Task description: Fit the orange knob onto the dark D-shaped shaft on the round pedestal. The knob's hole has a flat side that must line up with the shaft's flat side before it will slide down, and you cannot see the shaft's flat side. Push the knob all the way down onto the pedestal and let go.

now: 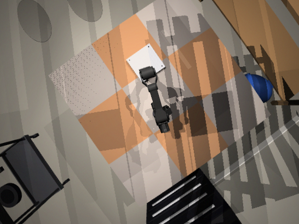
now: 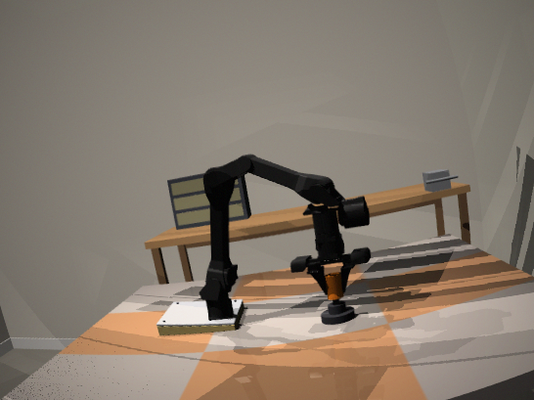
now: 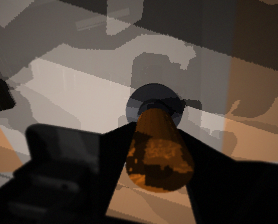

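Note:
The orange knob [image 2: 333, 286] [image 3: 159, 155] is upright between the fingers, nearly vertical in the exterior view. My gripper [image 2: 334, 289] is shut on it. The round dark pedestal [image 2: 337, 316] [image 3: 134, 108] stands on the table directly below the knob. In the exterior view a short dark part shows between the knob's lower end and the pedestal's wide base, so the knob is above the base. In the wrist view the knob's lower end overlaps the pedestal's middle. The shaft's flat side and the knob's hole are hidden. The top view shows the arm from above, with knob and pedestal covered.
The arm's white base plate [image 1: 142, 56] [image 2: 171, 314] lies to the left of the pedestal in the exterior view. A wooden bench [image 2: 289, 218] with a drawer rack [image 2: 184, 201] and a grey box [image 2: 436, 181] stands behind. A blue ball [image 1: 261, 88] lies beyond the checkered table's edge.

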{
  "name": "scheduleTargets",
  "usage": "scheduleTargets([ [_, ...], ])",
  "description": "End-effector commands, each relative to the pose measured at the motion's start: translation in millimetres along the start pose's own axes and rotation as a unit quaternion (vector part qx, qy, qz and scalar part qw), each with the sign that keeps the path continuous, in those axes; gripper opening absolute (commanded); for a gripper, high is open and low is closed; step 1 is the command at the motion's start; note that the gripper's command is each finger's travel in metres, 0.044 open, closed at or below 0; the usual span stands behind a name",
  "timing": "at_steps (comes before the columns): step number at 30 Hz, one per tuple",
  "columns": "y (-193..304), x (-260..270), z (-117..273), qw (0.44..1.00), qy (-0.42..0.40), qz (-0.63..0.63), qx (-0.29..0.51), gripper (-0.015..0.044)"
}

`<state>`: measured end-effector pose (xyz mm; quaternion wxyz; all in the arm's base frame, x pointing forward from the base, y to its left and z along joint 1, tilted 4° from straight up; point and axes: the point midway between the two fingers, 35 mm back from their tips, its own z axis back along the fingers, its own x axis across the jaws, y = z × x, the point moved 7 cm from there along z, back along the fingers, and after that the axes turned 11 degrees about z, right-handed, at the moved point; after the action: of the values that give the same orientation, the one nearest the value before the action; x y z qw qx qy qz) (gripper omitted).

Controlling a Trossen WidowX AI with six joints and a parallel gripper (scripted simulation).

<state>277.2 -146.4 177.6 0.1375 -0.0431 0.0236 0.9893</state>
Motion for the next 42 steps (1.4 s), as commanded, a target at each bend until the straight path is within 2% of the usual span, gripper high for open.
scheduleTargets([
  [1, -0.5, 0.1, 3.1, 1.0, 0.001, 0.002, -0.002, 0.0],
  [5, -0.6, 0.4, 4.3, 1.0, 0.001, 0.015, -0.002, 0.0],
  [11, -0.7, 0.2, 4.0, 0.994, 0.001, 0.107, -0.002, 0.0],
  [36, -0.4, 0.4, 3.7, 0.994, 0.001, 0.107, -0.002, 0.0],
  [42, -0.4, 0.3, 3.9, 0.982, 0.001, 0.189, -0.002, 0.0],
])
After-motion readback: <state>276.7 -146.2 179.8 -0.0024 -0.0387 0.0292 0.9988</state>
